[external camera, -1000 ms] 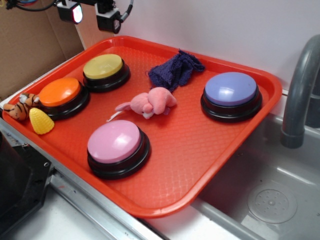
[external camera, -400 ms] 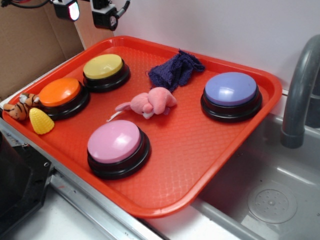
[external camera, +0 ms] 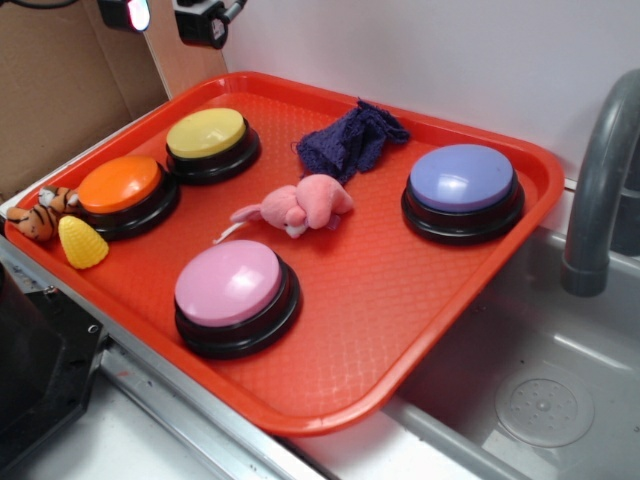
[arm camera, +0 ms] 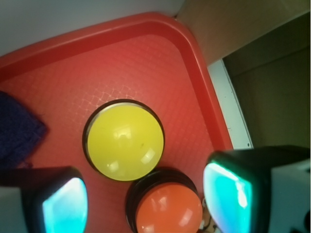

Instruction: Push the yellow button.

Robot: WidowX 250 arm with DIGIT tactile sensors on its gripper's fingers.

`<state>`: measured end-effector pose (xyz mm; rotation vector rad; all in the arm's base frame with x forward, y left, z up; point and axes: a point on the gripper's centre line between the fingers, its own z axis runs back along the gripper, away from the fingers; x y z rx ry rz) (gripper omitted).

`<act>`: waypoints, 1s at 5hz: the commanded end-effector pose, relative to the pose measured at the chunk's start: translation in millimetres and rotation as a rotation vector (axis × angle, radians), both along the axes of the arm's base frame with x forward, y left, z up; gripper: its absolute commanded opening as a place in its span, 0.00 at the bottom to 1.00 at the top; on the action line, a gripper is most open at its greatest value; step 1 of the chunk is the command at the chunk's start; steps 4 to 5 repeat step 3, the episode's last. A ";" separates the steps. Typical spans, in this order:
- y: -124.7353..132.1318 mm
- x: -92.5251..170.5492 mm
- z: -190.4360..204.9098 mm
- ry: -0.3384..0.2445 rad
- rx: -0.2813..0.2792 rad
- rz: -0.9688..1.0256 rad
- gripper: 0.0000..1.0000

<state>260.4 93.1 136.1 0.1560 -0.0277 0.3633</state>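
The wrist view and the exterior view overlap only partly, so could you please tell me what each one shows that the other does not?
Both views show the claw, its two fingers apart. Only the exterior view shows the pink button, purple button, pink plush toy, toy tiger, toy corn and faucet. Both show the yellow button, orange button, blue cloth and red tray.

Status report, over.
Gripper open, high above the tray, holding nothing. Yellow button untouched, directly below in wrist view. Orange button sits right beside it; nothing blocking the descent.
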 end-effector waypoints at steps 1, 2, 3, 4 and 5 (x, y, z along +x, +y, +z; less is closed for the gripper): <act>2.5 -3.4 25.6 -0.085 0.018 0.002 1.00; 0.8 -5.5 29.2 -0.092 0.021 0.001 1.00; -2.5 -7.9 32.8 -0.093 0.047 -0.014 1.00; -2.5 -7.9 32.8 -0.093 0.047 -0.014 1.00; -2.5 -7.9 32.8 -0.093 0.047 -0.014 1.00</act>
